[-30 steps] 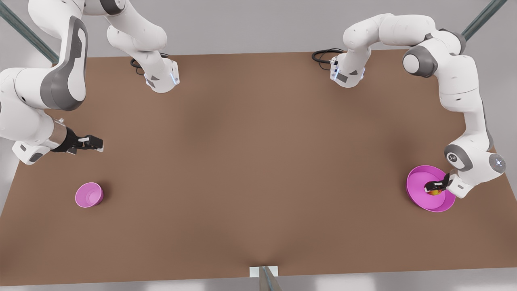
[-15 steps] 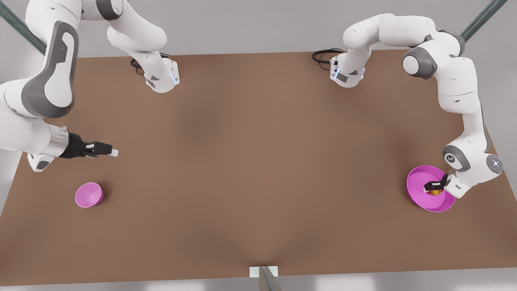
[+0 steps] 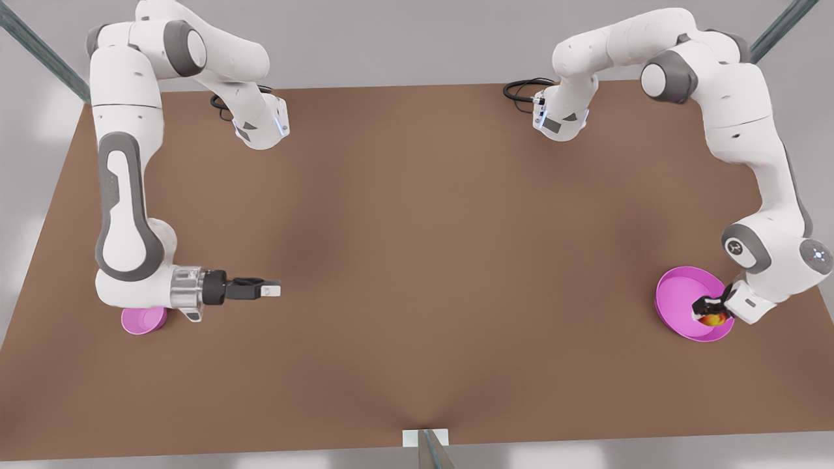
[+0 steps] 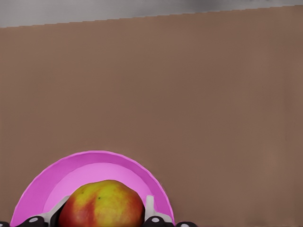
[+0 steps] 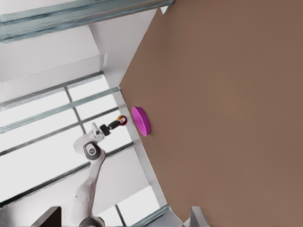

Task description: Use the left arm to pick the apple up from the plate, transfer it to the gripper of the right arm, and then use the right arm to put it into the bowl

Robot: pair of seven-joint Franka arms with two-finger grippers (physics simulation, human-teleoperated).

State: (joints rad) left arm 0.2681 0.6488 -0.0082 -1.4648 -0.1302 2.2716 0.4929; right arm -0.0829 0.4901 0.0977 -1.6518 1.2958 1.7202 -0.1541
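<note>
At the front view's right, my left gripper (image 3: 711,314) is shut on the red-and-yellow apple (image 3: 715,319) and holds it just above the magenta plate (image 3: 677,303). The left wrist view shows the apple (image 4: 102,205) between the black fingers (image 4: 156,218), with the plate (image 4: 94,163) under it. My right gripper (image 3: 270,288) is at the front view's left, level and pointing toward the table's middle, open and holding nothing. Its wrist partly hides the small pink bowl (image 3: 140,321). Far off in the right wrist view are the apple (image 5: 122,120) and the plate (image 5: 141,121).
The brown table (image 3: 417,260) is bare between the two arms. Both arm bases (image 3: 260,127) (image 3: 560,117) stand at its far edge with black cables beside them. A metal post (image 3: 430,449) rises at the middle of the near edge.
The right arm has swung in over the table. Its gripper moved toward the front view's right and nearer, and the wrist now covers part of the bowl. The left gripper shifted slightly with the apple.
</note>
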